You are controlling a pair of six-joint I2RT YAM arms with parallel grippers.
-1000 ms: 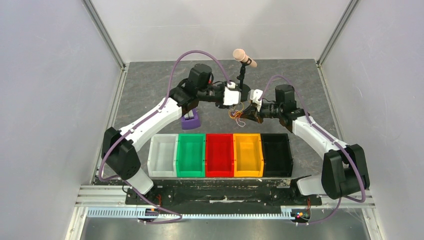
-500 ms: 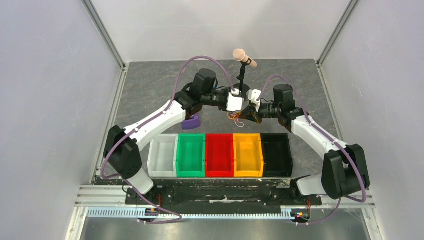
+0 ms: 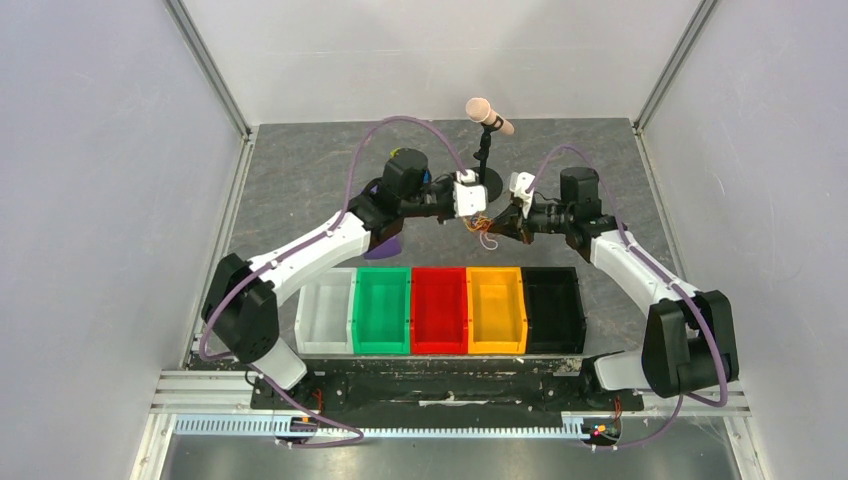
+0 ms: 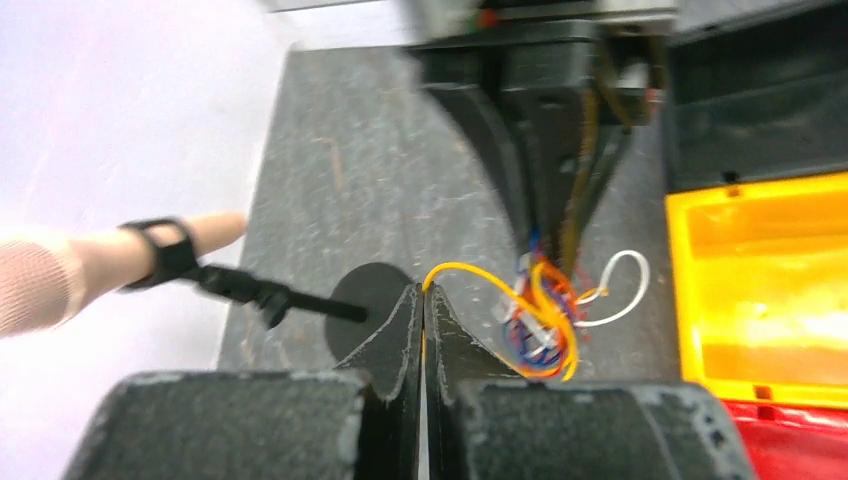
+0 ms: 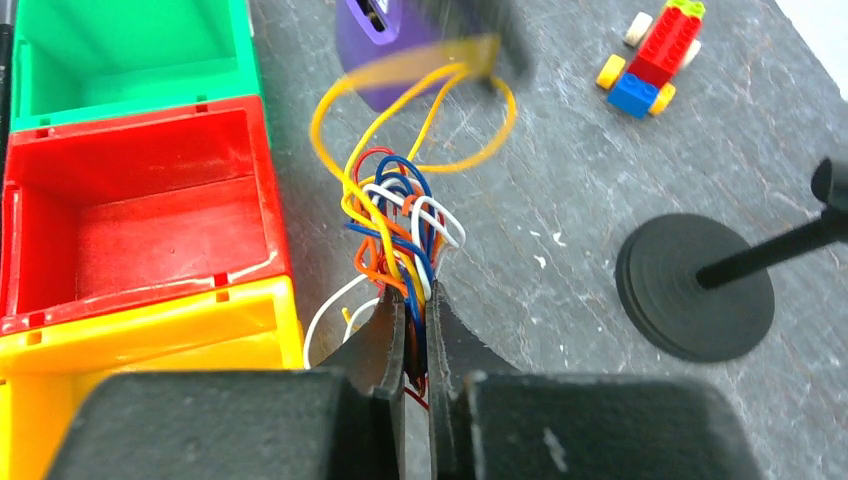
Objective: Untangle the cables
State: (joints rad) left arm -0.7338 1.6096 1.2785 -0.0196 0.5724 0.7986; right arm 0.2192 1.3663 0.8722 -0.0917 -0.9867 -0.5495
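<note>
Left gripper (image 4: 422, 292), right gripper (image 5: 418, 305) clamped on thin multicoloured wire bundle (image 5: 395, 230).
Wrist views show left pinching yellow strand (image 4: 470, 270); grippers now further apart.

Overhead view: we find light bright, even, diffuse; shadows faint, whole scene sharp. Left wrist view: we see right gripper (image 4: 546, 248) and microphone (image 4: 60, 280) blurred, cables (image 4: 540, 310) soft, glare bleaching yellow bin (image 4: 770, 300) floor, wall (image 4: 100, 120) at left washed out. Right wrist view: mostly crisp; we note motion smear across topmost yellow loop.
</note>
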